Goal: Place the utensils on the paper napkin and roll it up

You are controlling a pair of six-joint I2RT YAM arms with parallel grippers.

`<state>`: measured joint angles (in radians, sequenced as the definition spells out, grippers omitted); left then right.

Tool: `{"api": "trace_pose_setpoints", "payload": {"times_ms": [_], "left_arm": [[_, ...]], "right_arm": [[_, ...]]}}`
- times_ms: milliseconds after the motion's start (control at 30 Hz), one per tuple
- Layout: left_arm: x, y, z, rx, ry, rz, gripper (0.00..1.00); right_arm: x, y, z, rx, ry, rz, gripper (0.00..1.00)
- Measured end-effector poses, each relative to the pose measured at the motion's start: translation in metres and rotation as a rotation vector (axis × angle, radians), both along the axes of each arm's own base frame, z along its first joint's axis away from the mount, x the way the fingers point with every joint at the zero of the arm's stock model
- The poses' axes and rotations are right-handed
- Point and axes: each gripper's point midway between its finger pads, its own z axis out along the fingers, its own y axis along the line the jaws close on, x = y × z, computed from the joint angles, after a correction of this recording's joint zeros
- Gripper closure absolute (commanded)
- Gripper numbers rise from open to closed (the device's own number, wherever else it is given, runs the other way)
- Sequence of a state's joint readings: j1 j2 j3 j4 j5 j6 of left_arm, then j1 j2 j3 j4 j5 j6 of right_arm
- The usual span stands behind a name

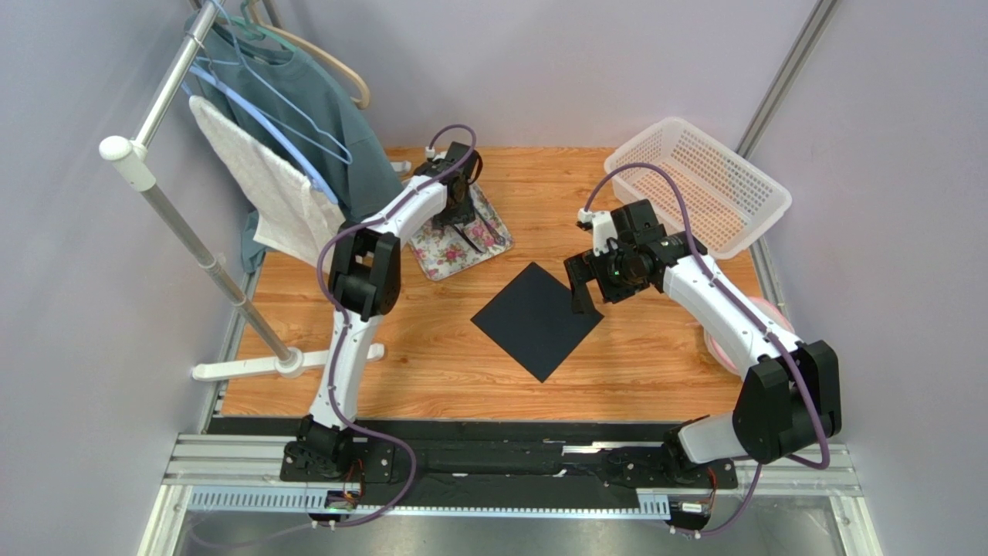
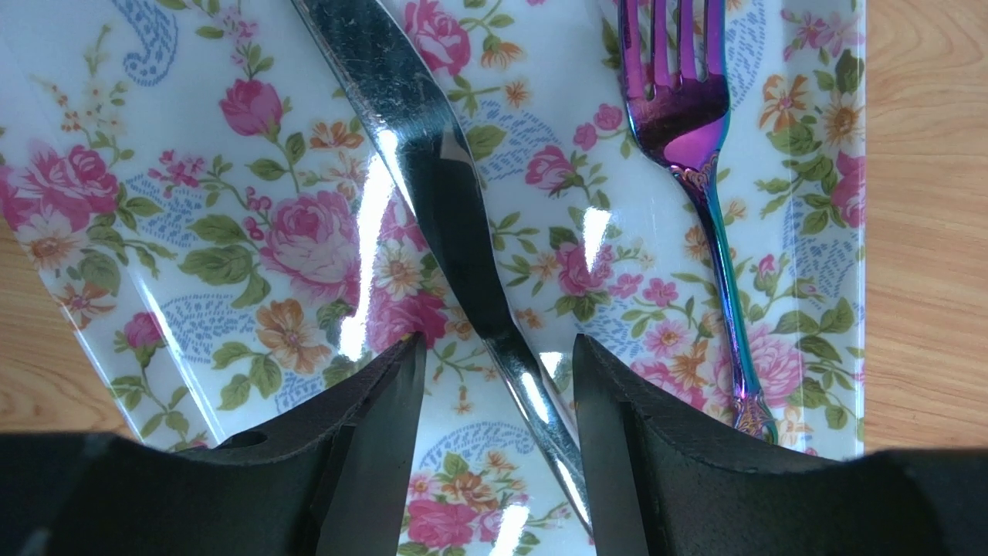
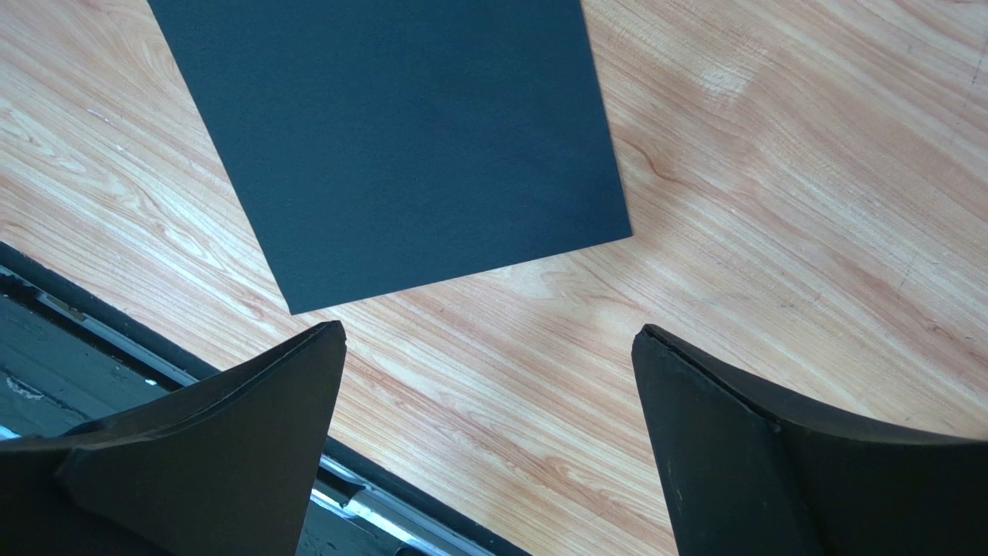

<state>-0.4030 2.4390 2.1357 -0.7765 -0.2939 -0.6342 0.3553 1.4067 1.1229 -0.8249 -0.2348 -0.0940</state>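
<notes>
Top external: paper napkin [image 1: 537,320] flat on table [image 1: 649,382], unrolled, nothing on it. Floral tray [image 1: 435,257] up and left of napkin, apart from it. Knife [image 2: 429,174] and fork [image 2: 684,116] both off napkin, lying on that tray. Left gripper [image 2: 496,344] low astride knife handle, jaws partly apart, no clamp yet. Right gripper [image 3: 489,329] spread wide, empty, just beside napkin's edge. Done: nothing placed. Outstanding: carry both utensils onto napkin, then roll.
</notes>
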Motion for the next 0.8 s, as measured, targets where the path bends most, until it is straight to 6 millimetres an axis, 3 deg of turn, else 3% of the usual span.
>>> {"api": "trace_pose_setpoints", "payload": {"times_ms": [133, 167, 233, 267, 333, 800], "left_arm": [[0.003, -0.001, -0.001, 0.006, -0.003, -0.007, 0.64], [0.003, -0.001, -0.001, 0.008, -0.001, -0.015, 0.74], [0.002, -0.002, -0.001, 0.008, 0.008, -0.032, 0.81], [0.001, -0.002, -0.001, 0.005, 0.013, -0.042, 0.91], [-0.001, -0.003, -0.002, 0.007, 0.023, -0.068, 0.99], [-0.018, -0.001, -0.001, 0.047, 0.078, -0.230, 1.00]], "right_arm": [[0.001, -0.001, 0.000, 0.002, 0.001, -0.004, 0.00], [0.001, -0.002, 0.000, 0.002, 0.001, -0.006, 0.00], [0.001, -0.002, 0.000, 0.002, 0.001, -0.008, 0.00], [0.001, -0.002, 0.000, 0.003, 0.001, -0.008, 0.00], [0.001, -0.002, 0.000, 0.007, 0.003, -0.007, 0.00], [-0.001, 0.002, 0.002, 0.040, 0.015, 0.005, 0.01]]}}
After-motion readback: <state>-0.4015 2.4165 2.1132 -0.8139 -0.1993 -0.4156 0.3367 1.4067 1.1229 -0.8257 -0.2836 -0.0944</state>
